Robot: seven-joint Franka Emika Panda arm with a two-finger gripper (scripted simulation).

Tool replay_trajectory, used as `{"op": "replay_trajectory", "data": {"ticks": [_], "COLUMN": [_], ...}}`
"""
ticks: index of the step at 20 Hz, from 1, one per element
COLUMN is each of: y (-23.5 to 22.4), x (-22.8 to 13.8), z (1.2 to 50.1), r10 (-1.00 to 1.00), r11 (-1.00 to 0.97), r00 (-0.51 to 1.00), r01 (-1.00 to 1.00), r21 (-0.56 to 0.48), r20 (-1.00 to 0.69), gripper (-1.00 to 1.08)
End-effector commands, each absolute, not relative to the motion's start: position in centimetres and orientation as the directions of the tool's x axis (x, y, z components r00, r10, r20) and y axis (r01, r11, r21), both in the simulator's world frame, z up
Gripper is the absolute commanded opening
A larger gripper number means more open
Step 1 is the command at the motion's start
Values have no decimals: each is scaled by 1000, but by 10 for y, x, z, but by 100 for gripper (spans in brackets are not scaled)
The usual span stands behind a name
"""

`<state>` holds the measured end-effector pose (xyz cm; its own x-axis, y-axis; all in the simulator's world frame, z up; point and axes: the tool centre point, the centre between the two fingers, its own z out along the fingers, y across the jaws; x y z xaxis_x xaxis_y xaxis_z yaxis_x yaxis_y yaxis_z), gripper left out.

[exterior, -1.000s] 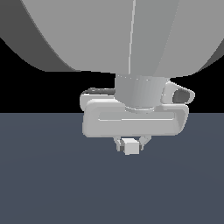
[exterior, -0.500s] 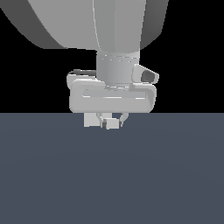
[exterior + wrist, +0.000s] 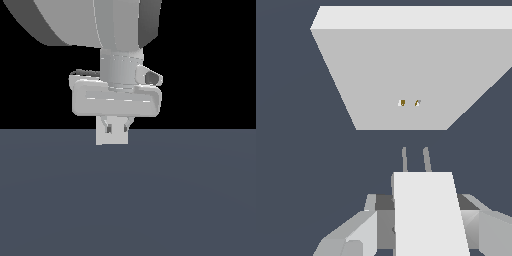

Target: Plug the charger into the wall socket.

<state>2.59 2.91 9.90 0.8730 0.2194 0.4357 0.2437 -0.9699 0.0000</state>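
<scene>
The charger (image 3: 426, 210) is a small white block with two thin prongs (image 3: 405, 159) sticking out of its front. My gripper (image 3: 423, 232) is shut on it, a grey finger (image 3: 353, 237) on either side. The prongs point at the wall socket (image 3: 391, 70), a flat white panel with two tiny yellowish dots (image 3: 402, 103) at its centre. A gap of dark floor separates prongs and panel. In the exterior view the gripper (image 3: 116, 128) hangs under the arm in front of the wall socket (image 3: 112, 140). The charger cannot be told apart from the panel there.
A dark grey floor (image 3: 150, 200) fills the lower half of the exterior view, with black background above. The large grey arm (image 3: 100, 25) fills the upper part of that view.
The gripper with the charger has moved toward the exterior view's left and higher in the picture. The white socket panel now shows behind the fingers.
</scene>
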Motion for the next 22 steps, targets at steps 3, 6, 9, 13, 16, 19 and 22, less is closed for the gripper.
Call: {"op": "replay_trajectory", "data": {"ticks": [3, 6, 9, 13, 16, 19, 22], "y": [30, 30, 31, 33, 35, 38, 40], "x": [28, 28, 29, 37, 46, 57, 66], "z": [100, 100, 100, 100, 100, 100, 100], "r10": [222, 222, 222, 222, 222, 222, 222], "r11": [-969, -969, -969, -969, -969, -969, -969], "r00": [873, 873, 873, 873, 873, 873, 873], "r01": [246, 246, 246, 246, 246, 246, 246], "r21": [0, 0, 0, 1, 1, 1, 1], "r20": [435, 435, 435, 435, 435, 435, 435], "gripper": [-100, -100, -100, -100, -100, -100, -100]}}
